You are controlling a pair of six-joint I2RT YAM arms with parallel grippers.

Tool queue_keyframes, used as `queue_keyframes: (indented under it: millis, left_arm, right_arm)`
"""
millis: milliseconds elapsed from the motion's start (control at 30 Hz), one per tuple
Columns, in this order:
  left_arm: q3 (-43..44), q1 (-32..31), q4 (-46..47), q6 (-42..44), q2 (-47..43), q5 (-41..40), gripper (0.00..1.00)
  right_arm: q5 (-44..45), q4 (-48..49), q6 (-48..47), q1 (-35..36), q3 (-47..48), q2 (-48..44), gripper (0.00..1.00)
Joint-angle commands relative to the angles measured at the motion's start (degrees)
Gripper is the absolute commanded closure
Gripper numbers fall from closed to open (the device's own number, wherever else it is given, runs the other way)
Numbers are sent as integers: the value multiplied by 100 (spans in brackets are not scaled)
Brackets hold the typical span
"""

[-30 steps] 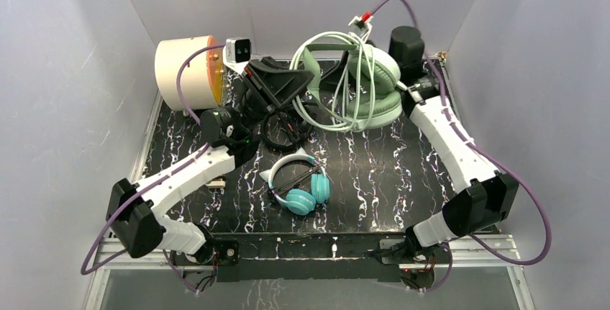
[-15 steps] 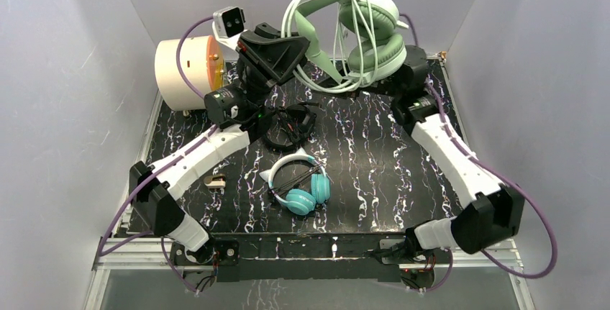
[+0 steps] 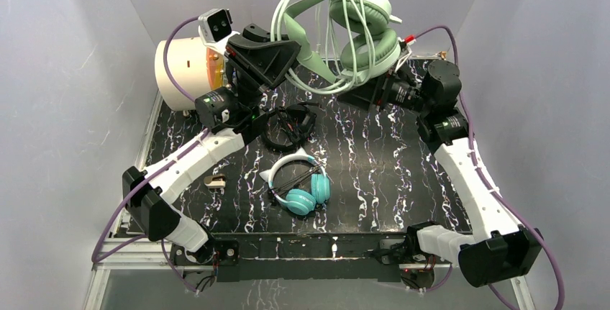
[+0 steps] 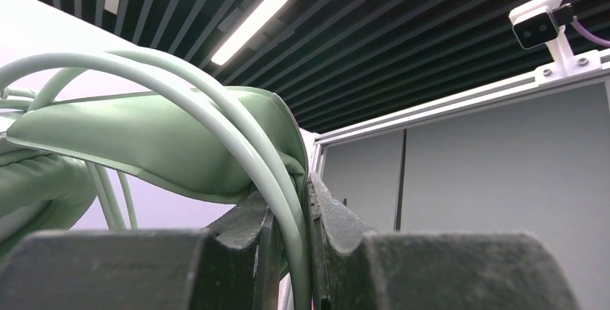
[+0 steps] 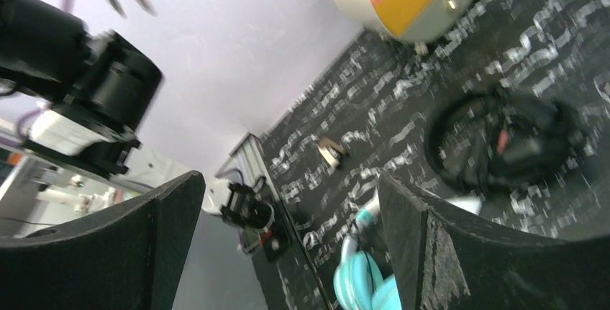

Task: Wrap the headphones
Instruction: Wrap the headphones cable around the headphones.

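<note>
sage-green headphones (image 3: 368,42) raised higher, pale cable (image 4: 293,252) looped loosely

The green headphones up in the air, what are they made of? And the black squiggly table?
The green headphones: the ear pads look like soft fake leather, smooth, matte and puffy. The band looks padded the same way. The cable seems rubbery plastic, since it bends in loops. The table looks like a hard sheet printed with marble veins; what kind, I can't tell.

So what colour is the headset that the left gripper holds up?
Pale: it is a sage-green headset, light cable included; clearest in the top external view.
</note>
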Motion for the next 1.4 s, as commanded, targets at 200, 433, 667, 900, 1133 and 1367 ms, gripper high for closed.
queue_keyframes:
  millis: [200,433,667,900,1133,1367]
  left_arm:
    - [117,4,416,461,-488,246,100]
    - [-333,4,264,914,-893,668,100]
    - [-579,6,11,1348,-1197,1496,100]
    - [-841,4,-636,2166,-1667,3116,100]
    - [-1806,5,-2277,4028,-2676,3058,100]
    - [-1936,4,-4124,6248,-3331,2381,100]
  right_arm:
    - [2424,-4143,-2426,1,610,-735,1]
    - [3342,-5492,-2860,-2,2318,-906,2]
    - [3289,-7041,-3268,6,5323,488,7]
    - [2544,-6033,-2670,6,6596,1036,9]
    - [4006,-5953,-3266,1,5317,570,4]
    - [4137,-6206,-3366,6,5066,518,3]
